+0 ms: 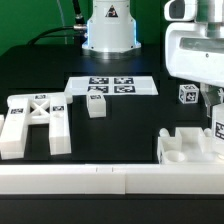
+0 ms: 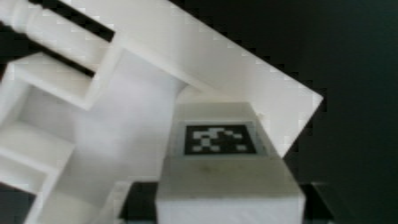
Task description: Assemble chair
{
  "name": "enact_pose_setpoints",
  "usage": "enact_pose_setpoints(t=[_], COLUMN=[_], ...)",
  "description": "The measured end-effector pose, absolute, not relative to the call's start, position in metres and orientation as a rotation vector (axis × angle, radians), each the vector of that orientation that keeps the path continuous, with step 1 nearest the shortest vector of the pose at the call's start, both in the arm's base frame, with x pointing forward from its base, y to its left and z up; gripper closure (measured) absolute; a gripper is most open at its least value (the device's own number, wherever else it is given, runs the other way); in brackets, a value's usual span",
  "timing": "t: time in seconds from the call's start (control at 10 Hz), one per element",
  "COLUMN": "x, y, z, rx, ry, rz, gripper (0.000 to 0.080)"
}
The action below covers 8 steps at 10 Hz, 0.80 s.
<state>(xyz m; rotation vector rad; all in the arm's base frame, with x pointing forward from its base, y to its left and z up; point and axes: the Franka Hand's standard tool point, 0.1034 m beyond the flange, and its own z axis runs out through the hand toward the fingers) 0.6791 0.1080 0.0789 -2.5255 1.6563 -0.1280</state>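
While you scan the exterior view, find the gripper (image 1: 214, 103) at that view's far right, hanging over the notched block (image 1: 185, 147). A tagged bar (image 1: 218, 126) stands upright under it, its lower end at the notched block's right end; you cannot tell whether they touch. The cube (image 1: 187, 95) sits just beside the gripper, and the X-frame (image 1: 35, 120) lies well apart at the view's left.

In the wrist view, the bar (image 2: 221, 150) fills the gap between the jaws, so judge the gripper clenched on it. Its long axis runs straight out from the wrist, toward the notched block (image 2: 160, 90) beyond.
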Motion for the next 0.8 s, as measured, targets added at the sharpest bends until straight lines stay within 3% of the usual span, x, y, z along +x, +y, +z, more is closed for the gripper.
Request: enact_pose_setpoints(t=[0.3,0.4,0.5,0.6,0.7,0.8], x=[0.679,0.679,0.678,0.678,0.677,0.677], y=[0.108,0.109,0.11,0.114,0.119,0.12], z=[0.079,0.079,0.079,0.079,0.079,0.08], rx=[-2.38,-2.4,-2.43,-2.484,-2.564,-2.647], ry=[1.849,1.824,1.786,1.718,1.602,1.466], rz=[-0.114,-0.116,-0.116,-0.122,-0.129,-0.139], gripper=[0.0509,0.0455,0.0455,0.0265,0.0186,0.0186])
